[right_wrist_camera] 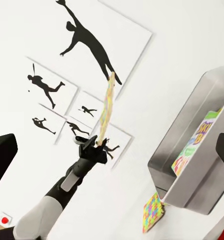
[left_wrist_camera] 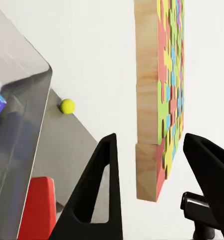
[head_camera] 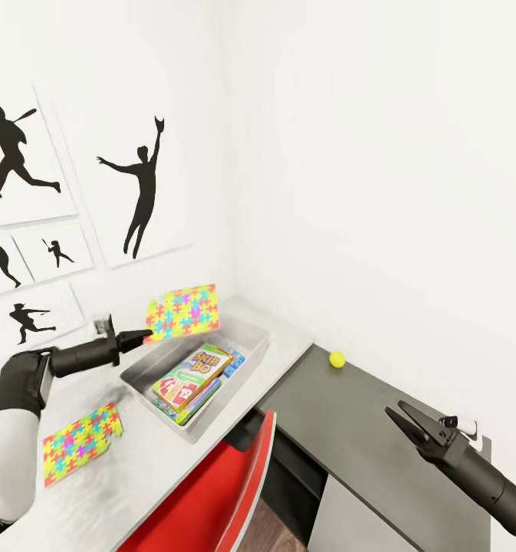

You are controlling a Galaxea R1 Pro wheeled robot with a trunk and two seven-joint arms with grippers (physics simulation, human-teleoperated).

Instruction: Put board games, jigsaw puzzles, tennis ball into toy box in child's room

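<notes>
Head view: two jigsaw puzzles in frame. One puzzle (head_camera: 182,311) is gripped at its lower-left edge by the left tool (head_camera: 145,335), held up tilted above the far-left corner of the toy box (head_camera: 251,357), left of frame centre. The second puzzle (head_camera: 81,443) lies flat on the light tabletop (head_camera: 154,452) at lower left, well apart from the box.

The toy box holds a stack of game boxes: the yellow-green-red Skip-Bo box (head_camera: 193,375) on top, a blue one (head_camera: 235,360) peeking out at its right edge. Exact count in the stack cannot be told.

One tennis ball (head_camera: 336,359) sits on the dark grey lower shelf top (head_camera: 365,429), right of centre, near the wall, apart from the box.

Right tool (head_camera: 405,422) at lower right, above the dark shelf top, jaws spread wide, holding nothing.

Left wrist view: held puzzle (left_wrist_camera: 161,95) shows its wooden edge and coloured face between the two fingers (left_wrist_camera: 99,190); ball (left_wrist_camera: 67,105) at mid left.

Right wrist view: left tool (right_wrist_camera: 98,145) clamped on the raised puzzle (right_wrist_camera: 107,107), second puzzle (right_wrist_camera: 152,212) below the box (right_wrist_camera: 184,145).

Five silhouette pictures (head_camera: 139,184) on the wall at upper left. One red chair back (head_camera: 211,491) at bottom centre.
</notes>
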